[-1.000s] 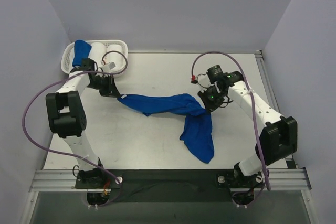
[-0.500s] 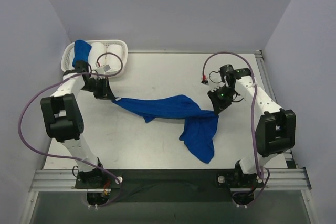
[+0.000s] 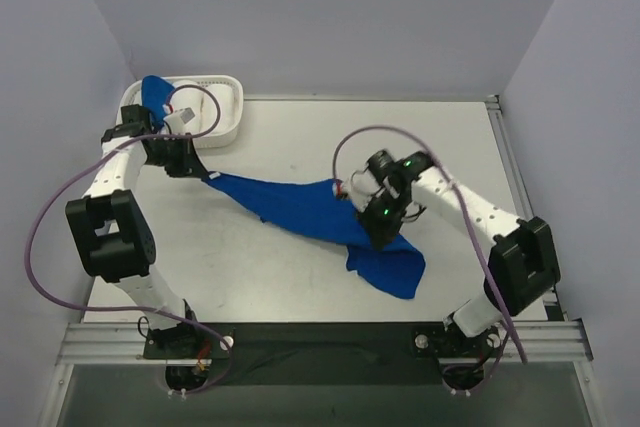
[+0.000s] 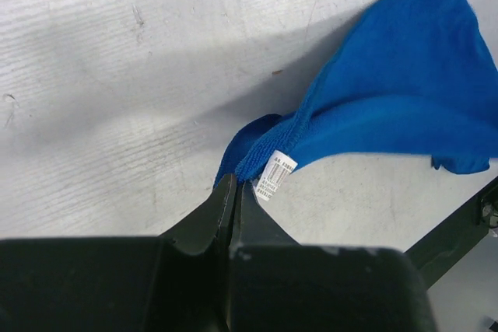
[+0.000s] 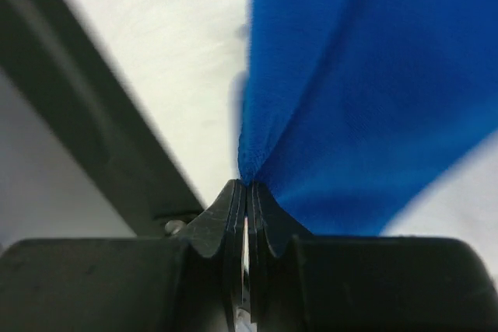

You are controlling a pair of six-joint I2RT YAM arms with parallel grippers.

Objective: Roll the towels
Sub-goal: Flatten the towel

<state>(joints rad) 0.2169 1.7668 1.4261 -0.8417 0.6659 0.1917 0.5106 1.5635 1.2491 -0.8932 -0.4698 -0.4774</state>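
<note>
Overhead, the left arm was folded back on itself at 9 o'clock, its forearm reaching up the table's (image 3: 300,132) left side toward 10 o'clock. The left gripper (image 3: 207,175) was raised above the table, just below the white basket (image 3: 228,85), with its jaws pressed tight on one corner of the long blue towel (image 3: 290,202). The left wrist view showed the same pinch: the left gripper (image 4: 235,188) had its two dark fingers (image 4: 210,219) closed together, with a fold of the towel (image 4: 389,106) rising out of their tips.

The right arm stretched from its base at 5 o'clock in a long diagonal toward the middle of the table, wrist bent downward and green lights glowing on it. The right gripper (image 3: 368,219) was clamped on the towel partway along its length. From the right wrist camera, the right gripper (image 5: 247,186) showed no gap, and the towel (image 5: 366,75) fanned away from the tips.

The towel ran taut from 10 o'clock to the centre, its free end lying heaped toward 5 o'clock. A second blue towel (image 3: 155,97) sat at the basket's left end.

A white sewn tag (image 4: 275,175) hung at the pinched corner; its dark print was too small to read.
</note>
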